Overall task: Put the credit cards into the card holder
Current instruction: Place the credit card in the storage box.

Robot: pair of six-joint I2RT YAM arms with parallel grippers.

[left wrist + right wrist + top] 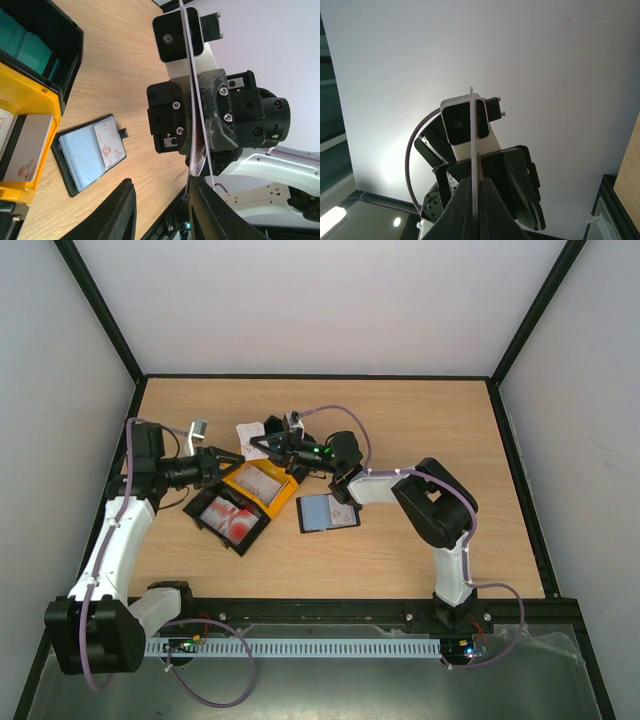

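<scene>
Cards [265, 480], pale white-pink, lie in the yellow tray [238, 482]. The black tray [196, 510] just beside it, near-left, holds red-and-white cards [228, 520]. Right of the yellow tray the card holder [318, 513] lies open, one card [109, 145] pocketed. Above the yellow tray, the right gripper [475, 185] is clenched on a credit card [472, 130]; the left gripper [161, 190] is released.

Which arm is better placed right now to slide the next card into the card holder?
Right. The right tool is shut on a card, and the open card holder lies close beside the right arm. The left tool has its jaws apart and holds nothing.
</scene>
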